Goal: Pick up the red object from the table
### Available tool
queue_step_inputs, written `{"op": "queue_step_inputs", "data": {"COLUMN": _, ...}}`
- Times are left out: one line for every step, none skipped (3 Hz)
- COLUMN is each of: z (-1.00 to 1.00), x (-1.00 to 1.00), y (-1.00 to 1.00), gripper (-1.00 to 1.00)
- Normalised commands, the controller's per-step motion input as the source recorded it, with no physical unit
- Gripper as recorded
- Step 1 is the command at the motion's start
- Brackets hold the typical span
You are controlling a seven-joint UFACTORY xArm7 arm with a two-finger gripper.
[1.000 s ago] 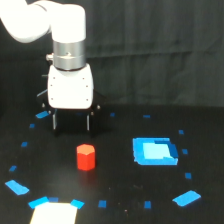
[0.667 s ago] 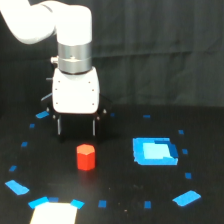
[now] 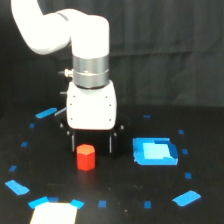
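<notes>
Now that the arm has swung forward over the last second, we log the gripper point(image 3: 92, 145) hanging just behind the red object point(image 3: 85, 157), fingers spread, holding nothing. Block: upright on the table point(image 3: 120, 195), ungrasped. Blue square patch point(image 3: 155, 151) sits apart on the exterior view's right; open surface surrounds the block.

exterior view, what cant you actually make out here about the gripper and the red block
- Contact: the red object stands in front of the fingers; with one view, depth between them cannot be judged.
- Block's rear faces: turned away from the camera.
- Arm's upper part: cut off by the top edge.
- Pale patch: cut off by the bottom edge, washed out.
</notes>
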Motion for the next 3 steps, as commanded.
{"op": "queue_step_inputs", "data": {"z": -0.23, "x": -0.58, "y": 0.07, "gripper": -0.89}}
{"op": "queue_step_inputs", "data": {"z": -0.17, "x": -0.35, "y": -0.05, "gripper": -1.0}}
{"op": "queue_step_inputs", "data": {"z": 0.21, "x": -0.07, "y": -0.07, "gripper": -0.8}}
